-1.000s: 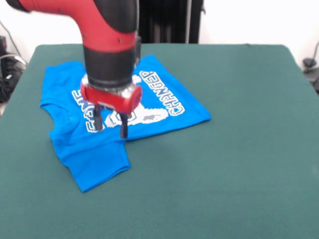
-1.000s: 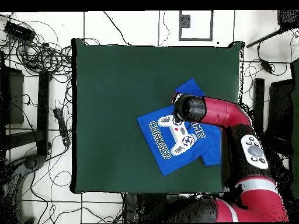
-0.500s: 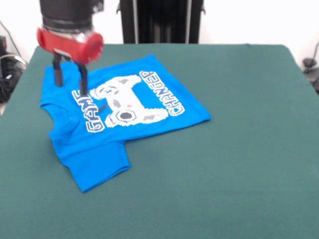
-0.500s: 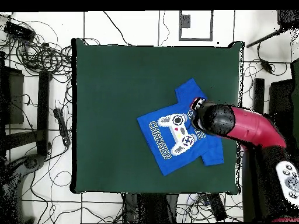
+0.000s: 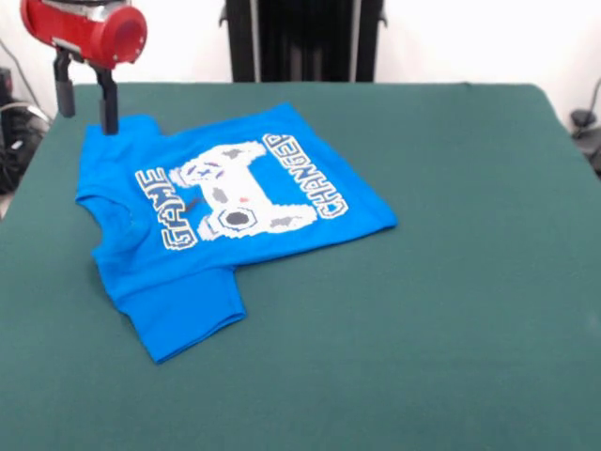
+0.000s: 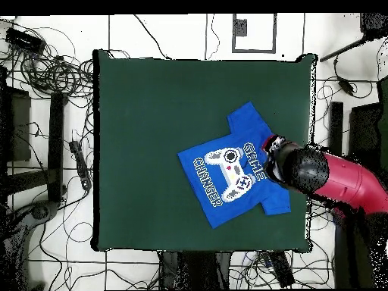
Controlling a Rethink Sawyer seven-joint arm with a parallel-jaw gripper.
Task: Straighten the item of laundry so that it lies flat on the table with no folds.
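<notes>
The jaws (image 5: 86, 105) had lifted off the print and drawn back to the shirt's (image 5: 225, 216) far sleeve corner, standing wide and empty. The shirt lay below them on the desk (image 5: 451, 282), spread, both sleeves lying open.

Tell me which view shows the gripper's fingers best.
The front view: the gripper shows both dark fingers apart, empty, above the T-shirt's corner. In the overhead view the arm hides them.

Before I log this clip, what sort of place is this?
Likely a robotics lab: a green-topped table on a tiled floor, loose cables around it, and a red robot arm's gripper above a blue T-shirt.
</notes>
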